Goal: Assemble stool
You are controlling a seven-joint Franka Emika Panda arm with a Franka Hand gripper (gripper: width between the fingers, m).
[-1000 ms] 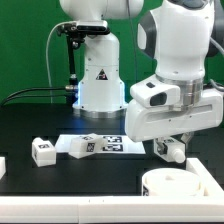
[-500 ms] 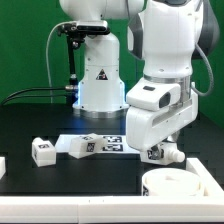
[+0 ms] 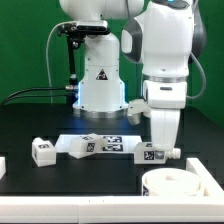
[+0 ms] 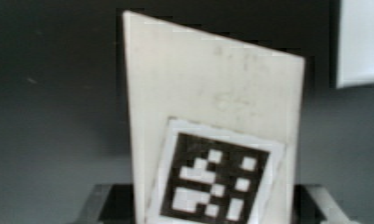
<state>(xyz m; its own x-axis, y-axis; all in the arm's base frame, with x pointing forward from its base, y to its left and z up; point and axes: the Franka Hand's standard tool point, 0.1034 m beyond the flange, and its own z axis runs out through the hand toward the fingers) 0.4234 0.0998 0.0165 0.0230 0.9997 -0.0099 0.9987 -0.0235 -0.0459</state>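
Observation:
My gripper (image 3: 153, 150) points straight down at the exterior view's right, shut on a white stool leg (image 3: 166, 154) with a black-and-white tag, held just above the black table. In the wrist view the leg (image 4: 210, 90) fills the middle of the frame, its tag facing the camera, and sits between the gripper's two dark fingers (image 4: 116, 205). The round rimmed seat (image 3: 176, 185) lies at the front right, just in front of the held leg. A second tagged leg (image 3: 42, 152) lies on the table at the left.
The marker board (image 3: 100, 145) lies flat in the middle of the table, left of the gripper. The robot's white base (image 3: 98, 80) stands behind it. Another white part (image 3: 2, 165) shows at the far left edge.
The wrist has turned about the vertical, still pointing straight down, and the held leg has swung with it and moved slightly left, toward the marker board's end.

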